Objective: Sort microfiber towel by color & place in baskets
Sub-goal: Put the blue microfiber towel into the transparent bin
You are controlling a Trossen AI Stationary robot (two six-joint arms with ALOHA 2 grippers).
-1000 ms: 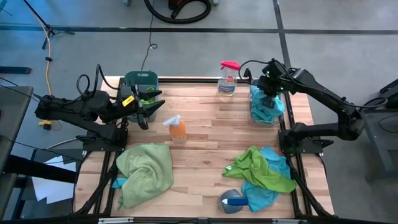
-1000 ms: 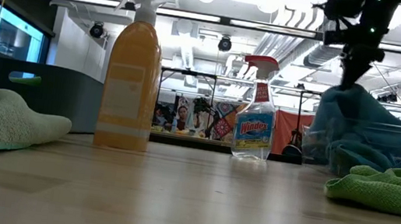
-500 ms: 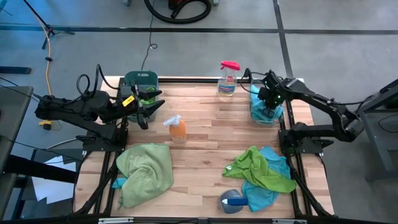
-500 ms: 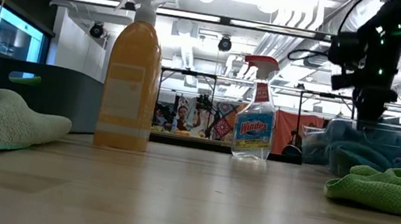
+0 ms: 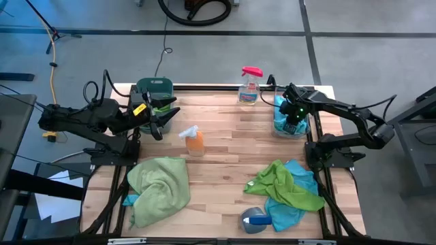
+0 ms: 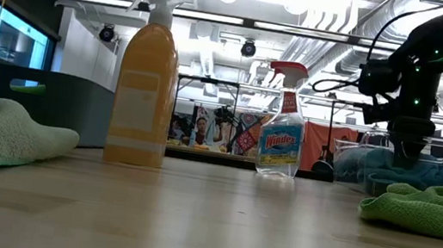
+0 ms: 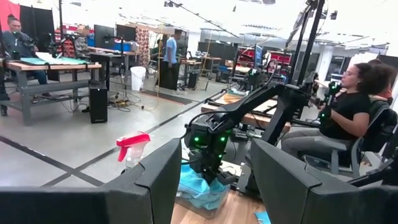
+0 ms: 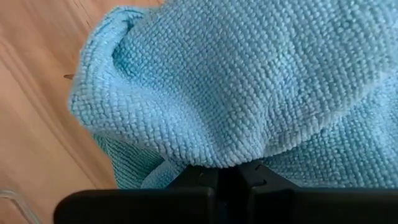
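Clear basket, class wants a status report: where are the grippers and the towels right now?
Right gripper down in the clear basket, shut on the blue towel. Left gripper waits, open, by the green basket. Mixed towel pile unsorted.

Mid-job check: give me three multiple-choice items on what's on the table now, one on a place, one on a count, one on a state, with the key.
1. Where is the right gripper?
A. down in the clear basket
B. over the green towel
C. beside the orange bottle

2. How many spray bottles stand upright?
A. one
B. three
C. four

3. What is in the clear basket?
A. nothing
B. a green towel
C. a blue towel

Key: 1 A, the high view shows it lowered into the basket. 2 B, the orange bottle, the pink-capped bottle and the grey one with a blue head. 3 C, blue cloth fills the right wrist view.
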